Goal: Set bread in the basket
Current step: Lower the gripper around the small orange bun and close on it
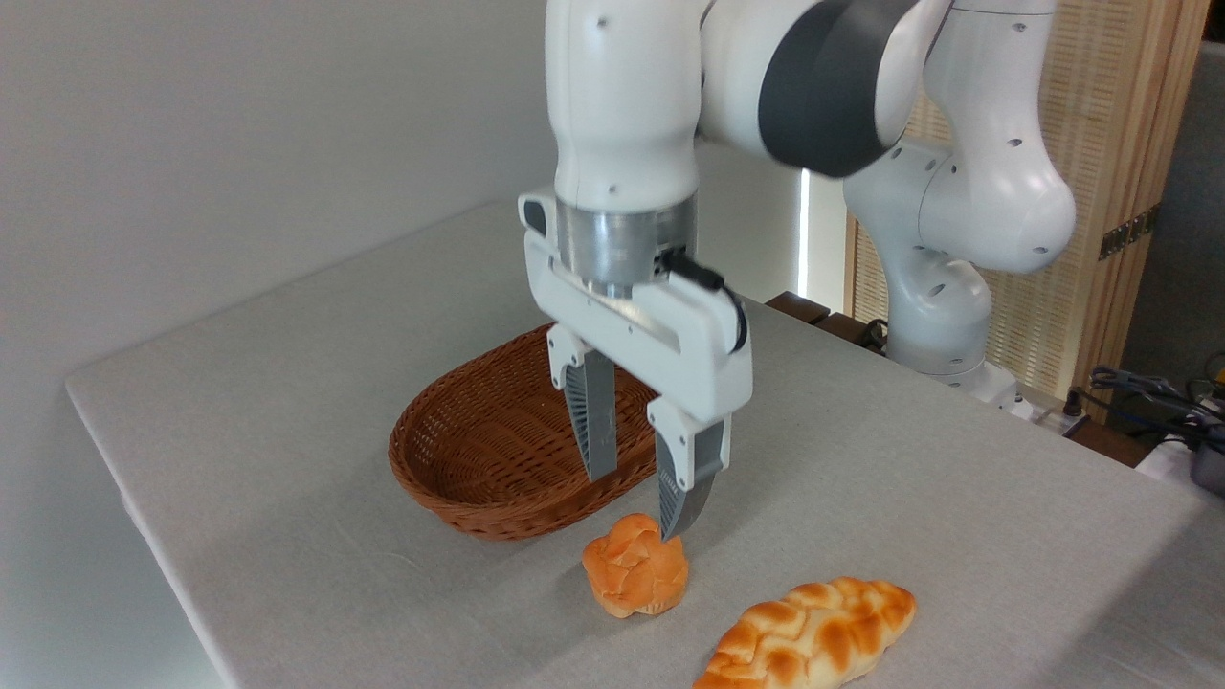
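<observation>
The bread [634, 566], a small round orange-golden bun with a knotted top, sits on the grey table near the front. Behind it and to the left stands the oval brown wicker basket [478, 450], with nothing visible inside. My gripper [639, 500] hangs open just above and behind the bun. Its nearer fingertip [681, 512] reaches down to the bun's top edge, while the farther finger [593, 421] is in front of the basket's inside. Nothing is held between the fingers.
A long braided golden-brown loaf [813, 633] lies at the front right of the bun. The table's left edge [144, 517] runs diagonally. The arm's base [943, 316] stands at the back right, with cables [1148, 392] beyond it.
</observation>
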Robot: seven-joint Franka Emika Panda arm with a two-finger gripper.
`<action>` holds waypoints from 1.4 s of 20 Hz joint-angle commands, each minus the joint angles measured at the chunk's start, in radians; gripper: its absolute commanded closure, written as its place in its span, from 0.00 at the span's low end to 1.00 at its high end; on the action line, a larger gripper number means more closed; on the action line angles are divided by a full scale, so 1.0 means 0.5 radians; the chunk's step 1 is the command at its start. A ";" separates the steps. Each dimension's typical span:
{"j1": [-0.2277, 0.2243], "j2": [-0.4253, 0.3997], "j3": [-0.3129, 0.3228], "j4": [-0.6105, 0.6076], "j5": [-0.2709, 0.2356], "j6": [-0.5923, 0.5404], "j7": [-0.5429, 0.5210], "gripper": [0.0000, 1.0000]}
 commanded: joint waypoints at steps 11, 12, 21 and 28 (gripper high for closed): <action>-0.043 0.111 -0.003 -0.184 -0.037 0.235 0.044 0.00; -0.043 0.114 -0.003 -0.193 -0.028 0.247 0.044 0.00; -0.046 0.142 -0.003 -0.291 -0.019 0.410 0.047 0.70; -0.046 0.145 -0.003 -0.291 -0.022 0.392 0.050 0.89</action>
